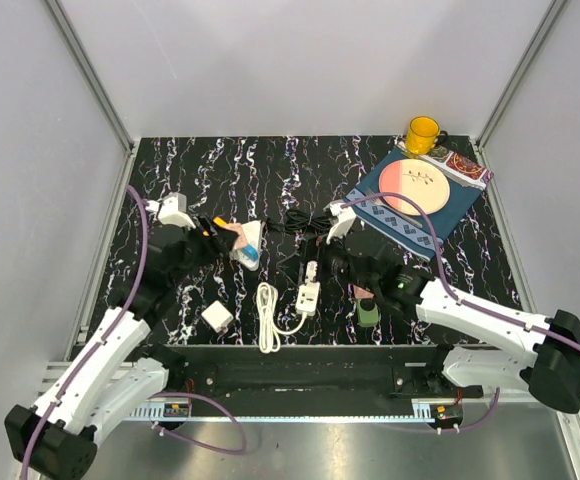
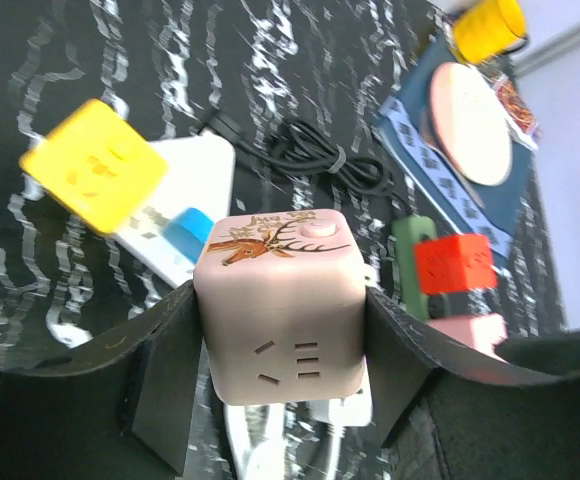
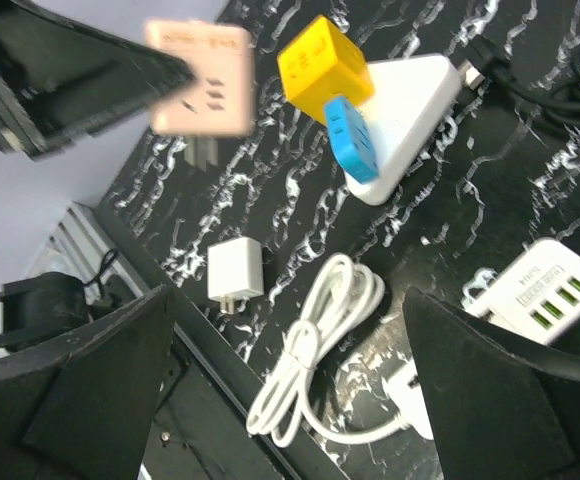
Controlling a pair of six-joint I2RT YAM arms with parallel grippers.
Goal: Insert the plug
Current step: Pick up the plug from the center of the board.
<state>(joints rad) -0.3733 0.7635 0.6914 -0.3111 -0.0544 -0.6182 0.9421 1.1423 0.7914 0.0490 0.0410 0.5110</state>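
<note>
My left gripper (image 2: pixel 280 300) is shut on a pink cube plug (image 2: pixel 278 300) with a deer drawing, one finger on each side. In the top view the cube (image 1: pixel 233 232) hangs just left of a white triangular power strip (image 1: pixel 249 244). In the right wrist view the cube (image 3: pixel 198 75) is in the air with its metal prongs pointing down. The strip (image 3: pixel 410 110) carries a yellow cube (image 3: pixel 322 60) and a blue plug (image 3: pixel 350 140). My right gripper (image 3: pixel 290 295) is open and empty above a coiled white cable (image 3: pixel 315 350).
On the near table lie a small white charger (image 1: pixel 216 318), the coiled white cable (image 1: pixel 267 318) and a white USB strip (image 1: pixel 308 297). A green block with a red cube (image 2: pixel 453 262) sits beside my right arm. In the middle of the table is a black cord, and at the far right are a plate (image 1: pixel 415 187) and a yellow mug (image 1: pixel 422 134).
</note>
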